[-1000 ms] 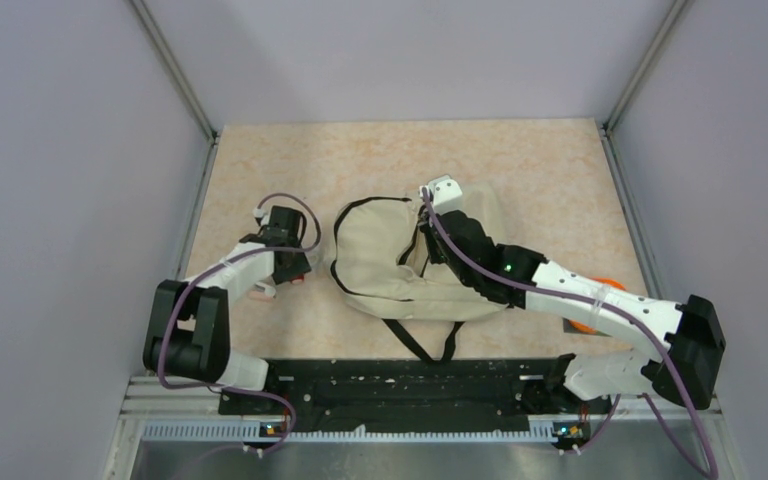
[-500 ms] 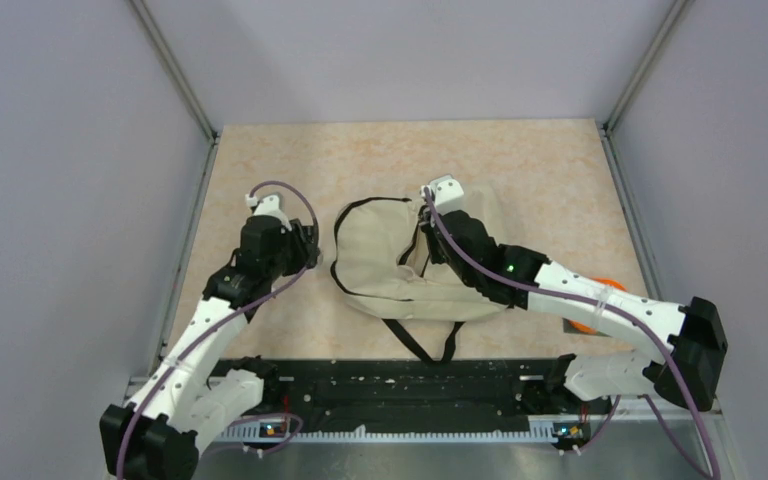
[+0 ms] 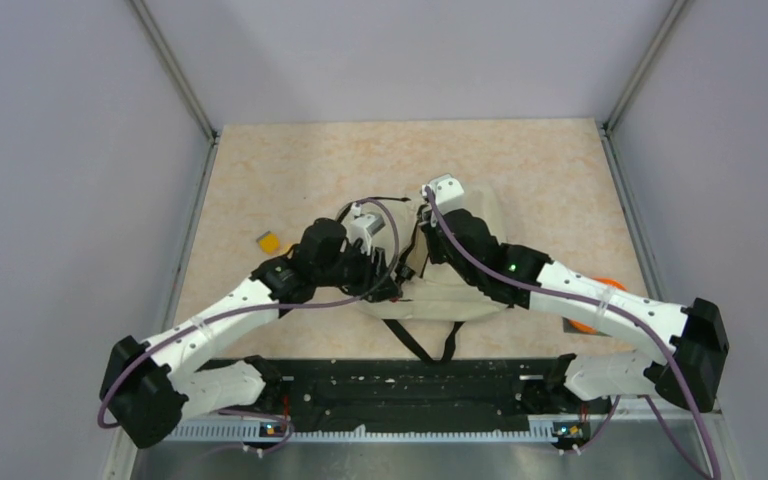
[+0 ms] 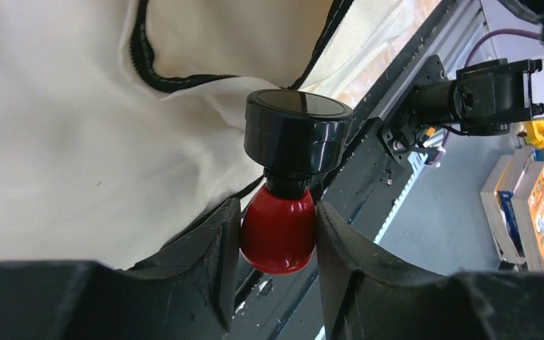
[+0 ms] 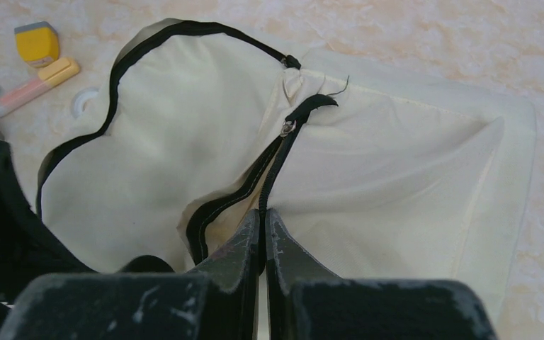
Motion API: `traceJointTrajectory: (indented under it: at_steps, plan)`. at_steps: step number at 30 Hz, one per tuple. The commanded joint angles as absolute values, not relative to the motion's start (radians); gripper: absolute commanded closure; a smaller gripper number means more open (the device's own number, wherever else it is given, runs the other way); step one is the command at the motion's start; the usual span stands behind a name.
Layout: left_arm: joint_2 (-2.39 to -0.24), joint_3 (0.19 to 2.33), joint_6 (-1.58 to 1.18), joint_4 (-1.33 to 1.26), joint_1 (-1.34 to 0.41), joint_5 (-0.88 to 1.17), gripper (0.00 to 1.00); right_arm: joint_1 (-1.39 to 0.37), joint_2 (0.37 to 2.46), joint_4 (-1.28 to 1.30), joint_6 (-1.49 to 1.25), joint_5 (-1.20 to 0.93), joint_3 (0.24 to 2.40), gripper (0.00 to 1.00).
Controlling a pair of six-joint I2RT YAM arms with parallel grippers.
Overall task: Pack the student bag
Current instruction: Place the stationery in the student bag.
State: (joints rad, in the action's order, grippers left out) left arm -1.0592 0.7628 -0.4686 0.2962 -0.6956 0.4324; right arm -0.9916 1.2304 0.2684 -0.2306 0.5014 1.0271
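From the top camera I see one bag [image 3: 475,215] in the middle of the table [image 3: 530,170]. Both arms reach in over it. My left gripper [image 3: 388,287] is above its near-left part, and my right gripper [image 3: 418,262] is just right of that, at the bag's middle. One yellow block [image 3: 269,242] lies on the table left of the bag, apart from it. One orange thing [image 3: 608,284] pokes out from under the right arm; I cannot tell what it is.

On the left wrist camera, the left gripper [image 4: 278,216] is clamped on one red bulb [image 4: 278,230] with a black cap [image 4: 297,131]. The bag's cream cloth [image 4: 71,142] fills the view to the left, right behind the bulb.

On the right wrist camera, the right gripper [image 5: 263,216] is pinched tight on the bag's black edging [image 5: 273,170], and the bag [image 5: 382,163] spreads away on both sides. At the far left I count one yellow block [image 5: 37,42], one pink stick [image 5: 34,86] beside it and one white ring [image 5: 83,103] near the bag's edge.
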Motion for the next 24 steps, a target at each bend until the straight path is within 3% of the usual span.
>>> traceJointTrajectory:
  at_steps: [1,16,24]
  plan:
    - [-1.142,0.845,-0.480,0.165,-0.714,0.483,0.73,-0.989,1.174,0.169,-0.249,0.452,1.057,1.00]
    - [-1.395,1.024,-0.449,0.155,-0.711,0.380,0.72,-0.989,1.147,0.167,-0.256,0.397,1.047,1.00]
    - [-1.435,0.961,-0.589,-0.132,-0.710,0.322,0.72,-0.988,1.140,0.163,-0.263,0.406,1.041,1.00]
